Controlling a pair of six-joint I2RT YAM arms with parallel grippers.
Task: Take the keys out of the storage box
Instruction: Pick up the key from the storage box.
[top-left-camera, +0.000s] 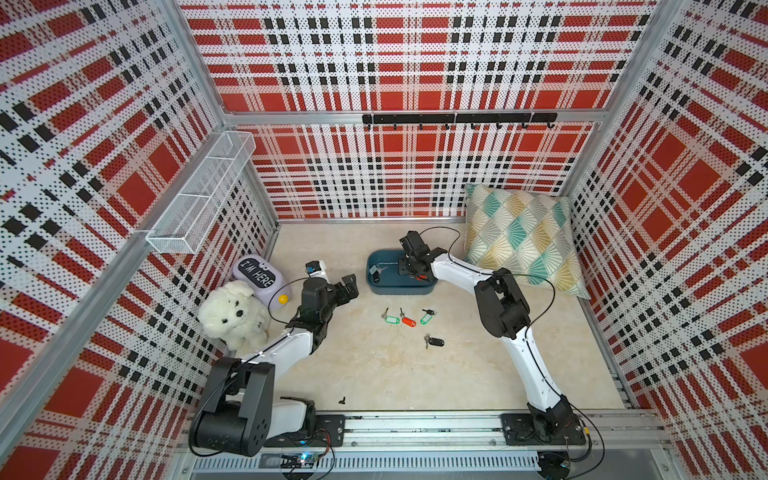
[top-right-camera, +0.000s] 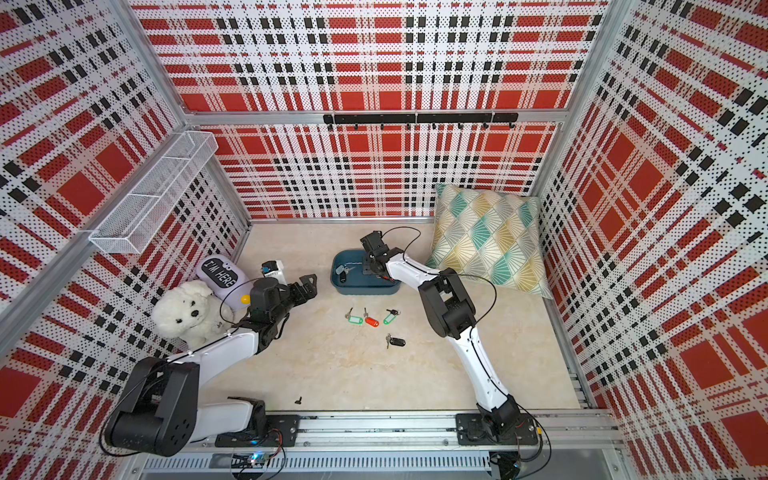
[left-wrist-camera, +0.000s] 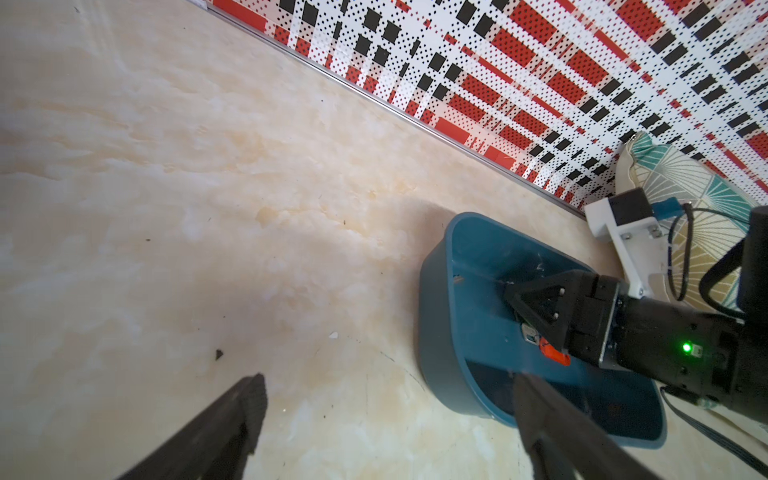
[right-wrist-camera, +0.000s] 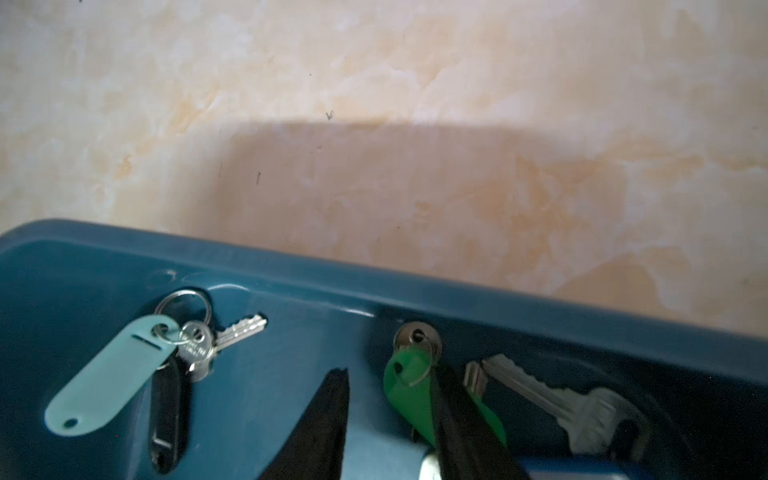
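Lilac pod (top-left-camera: 257, 275) lettered "I'M HERE"; left end effector (top-left-camera: 352, 286) spread, right end effector (right-wrist-camera: 390, 374) part-spread inside storage box (top-left-camera: 399, 290).

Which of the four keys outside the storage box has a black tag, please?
The black-tagged key lying alone nearest the rail; the row of three beyond it is green, red, green.
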